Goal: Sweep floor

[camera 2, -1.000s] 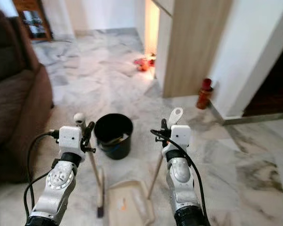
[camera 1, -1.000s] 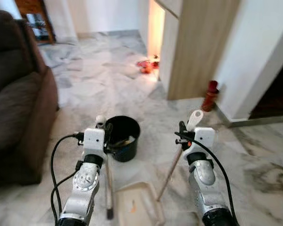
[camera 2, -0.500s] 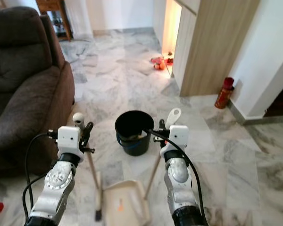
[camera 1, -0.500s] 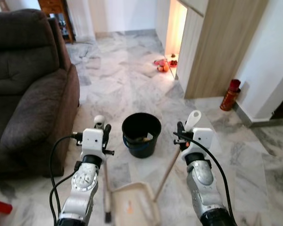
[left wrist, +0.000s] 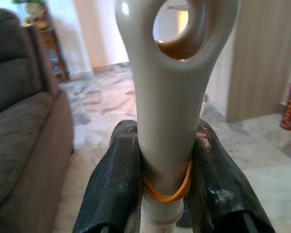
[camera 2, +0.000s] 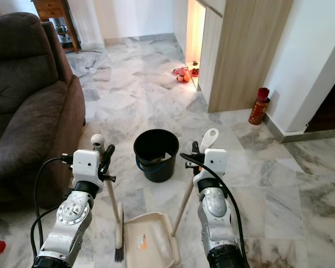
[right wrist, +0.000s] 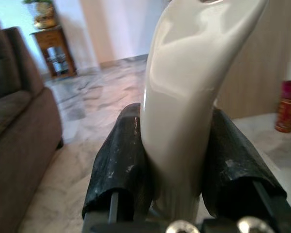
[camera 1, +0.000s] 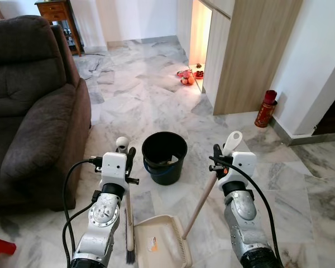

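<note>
Broom (camera 1: 128, 223) and dustpan (camera 1: 159, 245) stand on the marble floor (camera 1: 301, 184) before a black bucket (camera 1: 164, 156) in the head views, both arms raised forward, the broom near upright with bristles down, the dustpan's handle (camera 1: 204, 195) slanting up toward the right gripper (camera 1: 223, 159). Left wrist view: left gripper (left wrist: 167, 170) jaws clamped on the broom's grey looped handle end. Right wrist view: jaws clamped on the pale handle. No writing is legible.
</note>
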